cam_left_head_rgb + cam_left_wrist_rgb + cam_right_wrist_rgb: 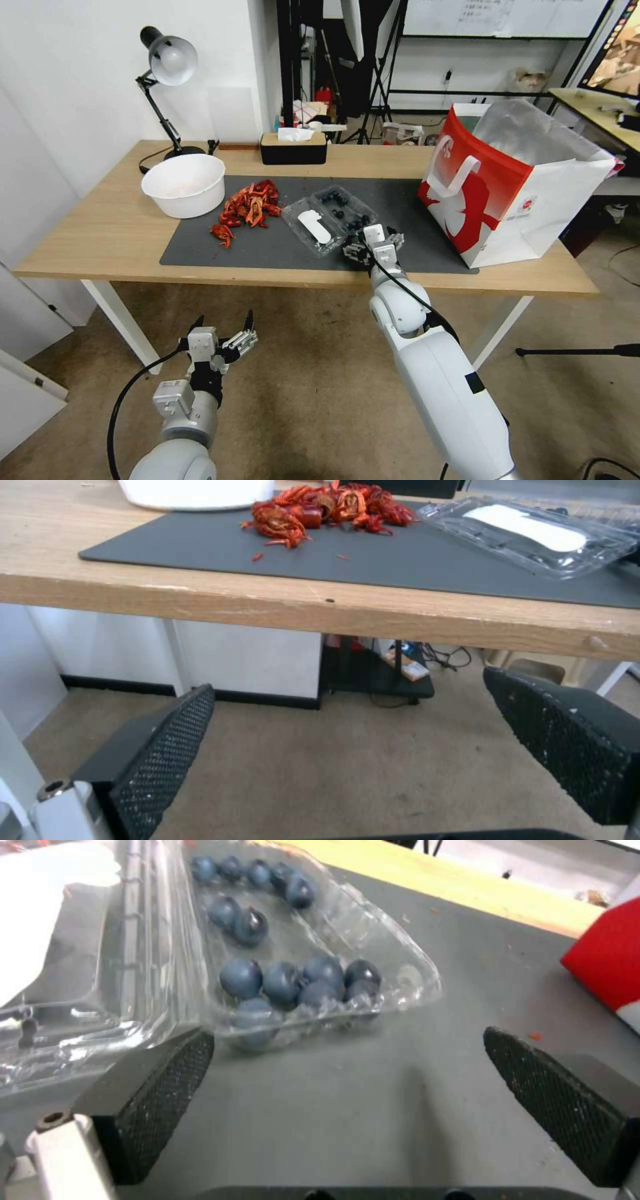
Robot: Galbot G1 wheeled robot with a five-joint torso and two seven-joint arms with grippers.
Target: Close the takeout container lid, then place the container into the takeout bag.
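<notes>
On the grey mat (pixel 280 247) in front of me the container (pixel 330 219) lies open, its berry half toward the bag (pixel 517 180) and the lid (pixel 308 228) flat beside it, sticker up. I have the right gripper (pixel 373 248) low over the mat just at the container's near corner, fingers (pixel 160 1100) spread wide; one pad sits right by the clear rim, though I cannot tell if it touches. Blueberries (pixel 287 980) show through the plastic. My left gripper (pixel 223 333) hangs below the table (pixel 100 227) edge, also spread and holding nothing. Crayfish shells (pixel 248 205) and a white bowl (pixel 185 185) lie to the left. The bag stands upright at the mat's right end, mouth open.
</notes>
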